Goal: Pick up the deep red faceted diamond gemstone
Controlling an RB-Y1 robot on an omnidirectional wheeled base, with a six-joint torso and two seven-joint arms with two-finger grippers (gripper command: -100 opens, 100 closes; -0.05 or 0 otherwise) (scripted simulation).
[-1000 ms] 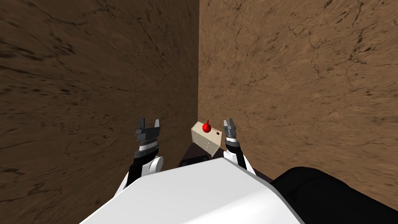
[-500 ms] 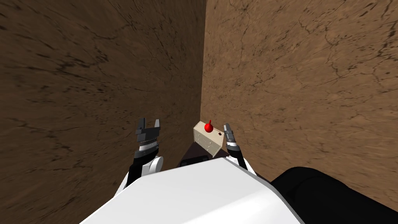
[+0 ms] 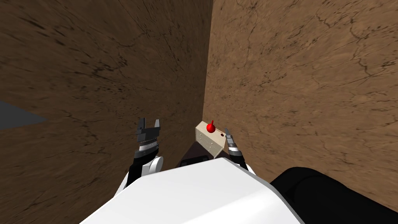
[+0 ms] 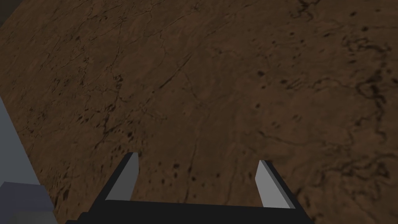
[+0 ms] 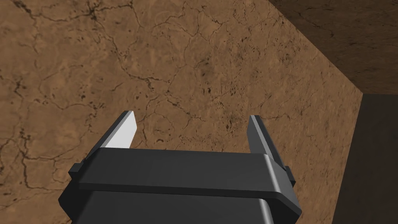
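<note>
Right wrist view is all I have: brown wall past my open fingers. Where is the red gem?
Observer: Head view shows the red gem sitting on top of a beige drawer cabinet, just ahead of the chest.
Operator: And my right gripper relative to it?
Observer: The right gripper is beside the cabinet's right edge, to the right of the gem and apart from it, pointing past it.
</note>
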